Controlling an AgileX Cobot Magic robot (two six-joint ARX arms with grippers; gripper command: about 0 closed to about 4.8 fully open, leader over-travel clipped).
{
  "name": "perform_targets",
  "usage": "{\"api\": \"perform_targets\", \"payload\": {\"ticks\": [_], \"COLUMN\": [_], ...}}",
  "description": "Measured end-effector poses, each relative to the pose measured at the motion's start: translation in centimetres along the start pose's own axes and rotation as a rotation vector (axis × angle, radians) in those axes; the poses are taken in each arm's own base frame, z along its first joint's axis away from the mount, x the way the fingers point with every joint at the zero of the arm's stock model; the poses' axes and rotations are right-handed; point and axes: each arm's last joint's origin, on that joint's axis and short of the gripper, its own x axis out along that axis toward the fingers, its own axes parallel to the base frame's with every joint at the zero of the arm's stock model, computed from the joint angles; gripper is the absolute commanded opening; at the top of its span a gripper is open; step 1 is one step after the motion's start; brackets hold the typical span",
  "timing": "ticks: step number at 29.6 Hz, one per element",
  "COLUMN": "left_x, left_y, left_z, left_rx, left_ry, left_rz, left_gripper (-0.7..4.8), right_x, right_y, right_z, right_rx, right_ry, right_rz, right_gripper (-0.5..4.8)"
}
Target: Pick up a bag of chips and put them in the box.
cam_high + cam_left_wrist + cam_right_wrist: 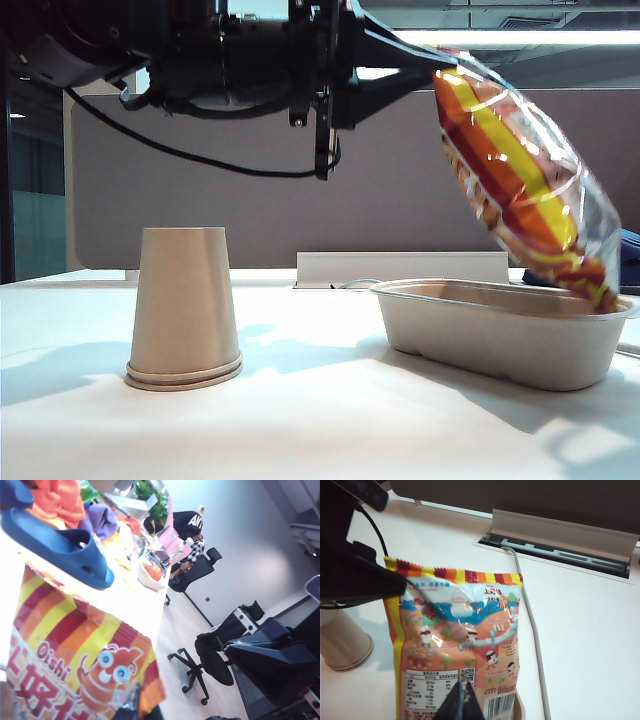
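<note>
Lowering phase: left end effector (432, 72) is pinched shut on the top seam of the bag of chips (520, 180), which hangs tilted in the air with its bottom corner dipping just inside the far-right end of the box (480, 335). Most of the bag is above the rim and leaning out past the right end. Right wrist view looks down on the printed back of the bag (457, 640) with the left arm's dark finger clamped at its upper corner. Right end effector (461, 705) shows only as dark tips at the frame edge, looks closed, holding nothing, parked above the scene. Upturned paper cup (185, 305) sits on the tabletop (320, 420) well left of the box, out of the way. My read: transport is about done, placement not yet. Next move calls for shifting the bag toward the box's middle, laying it flatter and lower, then opening the left jaws. Risk: release now and it could tip over the right rim.
</note>
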Motion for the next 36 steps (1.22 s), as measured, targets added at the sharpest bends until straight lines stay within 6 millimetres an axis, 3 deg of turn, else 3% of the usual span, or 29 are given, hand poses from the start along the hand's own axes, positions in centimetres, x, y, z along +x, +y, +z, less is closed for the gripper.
{"api": "perform_targets", "payload": {"ticks": [13, 22, 36], "left_x": [0.0, -0.1, 0.6], "left_y": [0.0, -1.0, -0.7], "left_z": [0.2, 1.0, 0.1], "left_rx": [0.004, 0.008, -0.021], "left_ry": [-0.037, -0.101, -0.060], "left_rz": [0.021, -0.057, -0.035], "left_gripper": [-0.06, -0.06, -0.06], "right_x": [0.0, 0.0, 0.0], "right_y": [0.0, 0.0, 0.0], "right_z": [0.0, 0.0, 0.0], "right_rx": [0.000, -0.001, -0.001], "right_ry": [0.000, 0.000, 0.000], "right_rz": [-0.001, -0.001, 0.000], "right_gripper": [-0.01, -0.01, -0.01]}}
